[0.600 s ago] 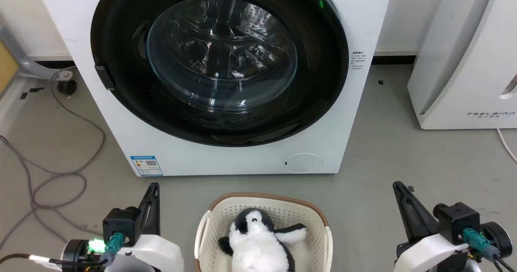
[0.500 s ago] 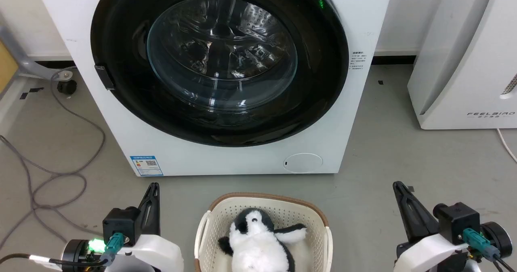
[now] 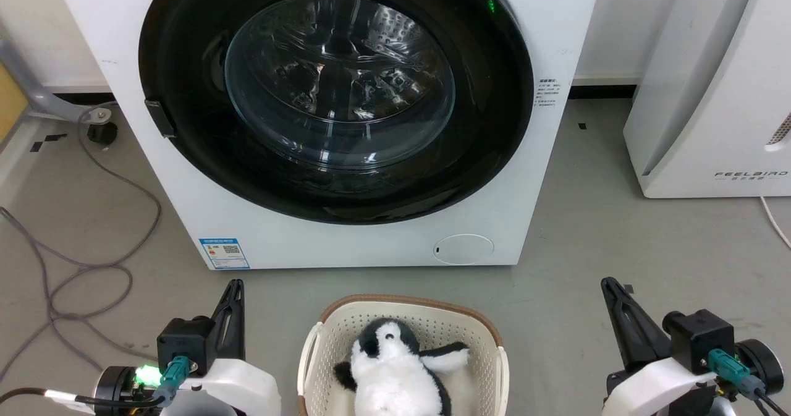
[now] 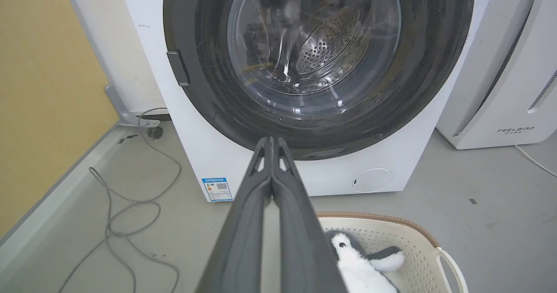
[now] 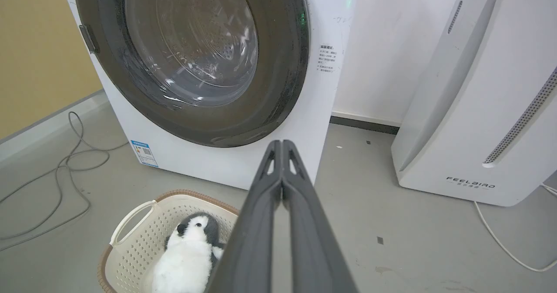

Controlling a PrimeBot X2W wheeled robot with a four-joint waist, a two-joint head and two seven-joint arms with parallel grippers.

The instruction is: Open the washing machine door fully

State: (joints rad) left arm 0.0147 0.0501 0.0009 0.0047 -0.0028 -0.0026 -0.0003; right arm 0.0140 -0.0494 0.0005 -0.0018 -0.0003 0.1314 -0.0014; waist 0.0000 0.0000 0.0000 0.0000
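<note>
Bulging, glossy round washing machine door (image 3: 337, 94) sits closed (both jaws pinched empty).

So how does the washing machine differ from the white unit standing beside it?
The washing machine has a round black washing machine door, shut, across its front; the white unit has a plain curved front with no door. The washing machine carries a blue label low on its front; the white unit bears grey lettering and a perforated vent slot. Both are white and stand on the grey floor.
</note>
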